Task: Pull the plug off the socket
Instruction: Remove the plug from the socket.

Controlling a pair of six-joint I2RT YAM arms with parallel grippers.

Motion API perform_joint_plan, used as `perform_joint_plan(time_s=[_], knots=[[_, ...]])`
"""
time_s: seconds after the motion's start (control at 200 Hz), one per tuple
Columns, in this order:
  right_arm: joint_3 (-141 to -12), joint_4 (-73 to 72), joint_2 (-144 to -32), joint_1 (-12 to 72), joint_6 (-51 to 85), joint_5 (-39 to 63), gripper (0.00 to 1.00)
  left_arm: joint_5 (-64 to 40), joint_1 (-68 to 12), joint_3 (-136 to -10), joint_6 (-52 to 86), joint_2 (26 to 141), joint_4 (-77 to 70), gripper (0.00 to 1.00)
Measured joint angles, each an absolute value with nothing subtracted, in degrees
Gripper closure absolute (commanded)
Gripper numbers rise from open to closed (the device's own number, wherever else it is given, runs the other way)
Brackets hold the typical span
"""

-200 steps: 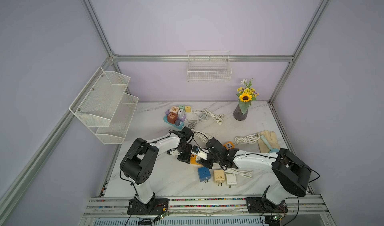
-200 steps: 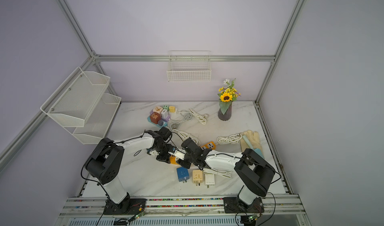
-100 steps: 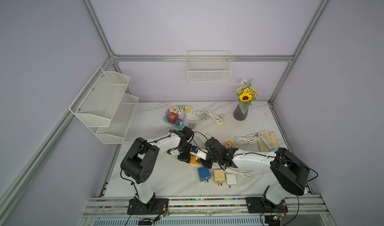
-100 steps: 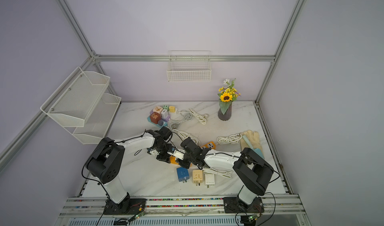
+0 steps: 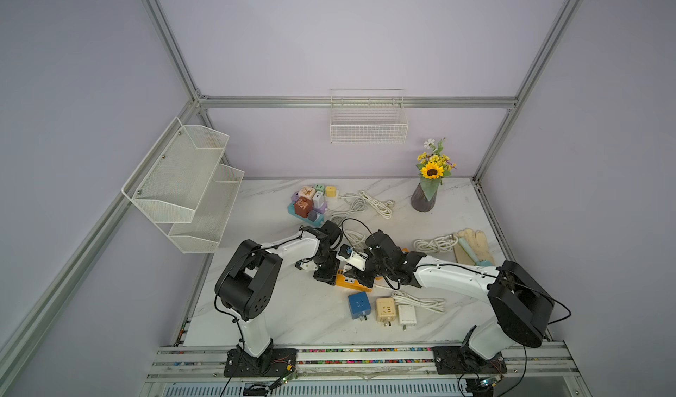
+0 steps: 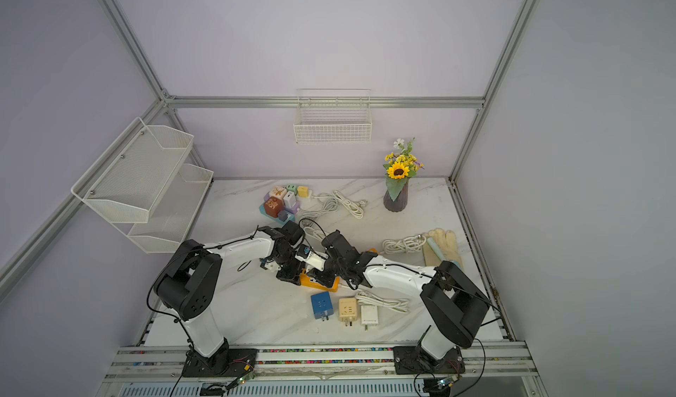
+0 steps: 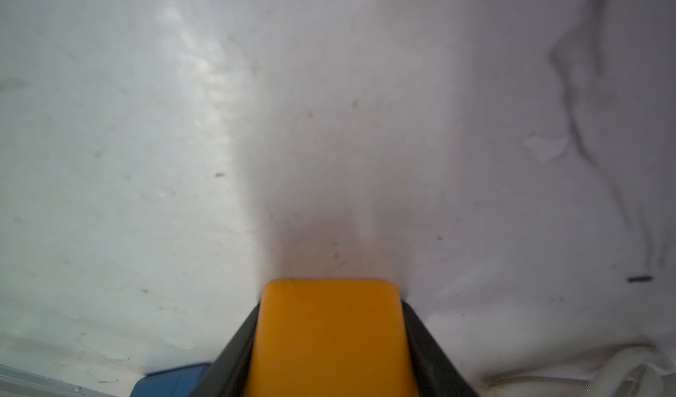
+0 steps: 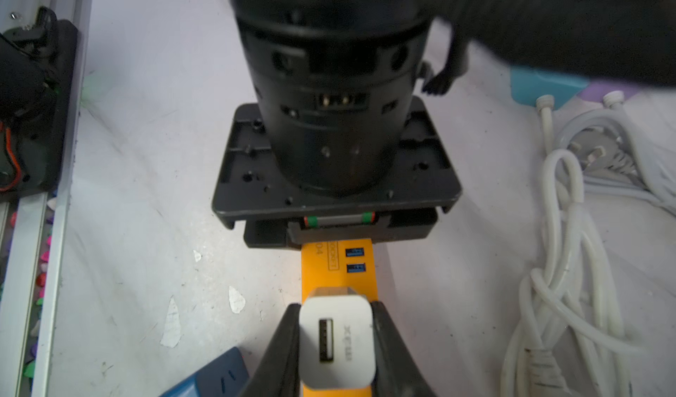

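Observation:
The socket is an orange power strip (image 8: pixel 336 271) lying flat on the marble table; a bare part of it shows in both top views (image 5: pixel 345 283) (image 6: pixel 311 281). A white USB charger plug (image 8: pixel 337 344) is out of it, held above the strip. My right gripper (image 8: pixel 336 307) is shut on this plug, one black finger on each side. My left gripper (image 7: pixel 331 305) is shut on the strip's end (image 7: pixel 329 336), and its black body (image 8: pixel 334 179) shows just beyond the strip in the right wrist view. In both top views the two grippers (image 5: pixel 325 272) (image 5: pixel 360 276) meet over the strip and partly hide the plug.
A blue adapter (image 5: pixel 359 305), a beige one (image 5: pixel 385 309) and a white one (image 5: pixel 406 314) lie close in front of the strip. White cords (image 8: pixel 585 267) coil beside it. Coloured cube sockets (image 5: pixel 309 205), a flower vase (image 5: pixel 424 194) and gloves (image 5: pixel 473 247) stand farther back.
My right gripper has closed in on the white plug and risen, lifting the plug. The left arm has held still on the strip.

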State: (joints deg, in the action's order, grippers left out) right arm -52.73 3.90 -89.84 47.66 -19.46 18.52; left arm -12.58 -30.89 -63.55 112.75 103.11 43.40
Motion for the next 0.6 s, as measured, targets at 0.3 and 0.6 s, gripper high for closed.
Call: perform_joint_plan(time_s=[0.3, 0.6], knots=[[-50.35, 3.25, -81.19, 47.97, -7.77, 25.26, 0.76, -11.79, -30.06, -66.08, 110.15, 104.77, 43.07, 1.00], [-49.17, 0.27, -86.21, 57.91, 7.75, 28.86, 0.75, -12.23, -26.89, -66.46, 104.86, 105.14, 40.12, 1.00]])
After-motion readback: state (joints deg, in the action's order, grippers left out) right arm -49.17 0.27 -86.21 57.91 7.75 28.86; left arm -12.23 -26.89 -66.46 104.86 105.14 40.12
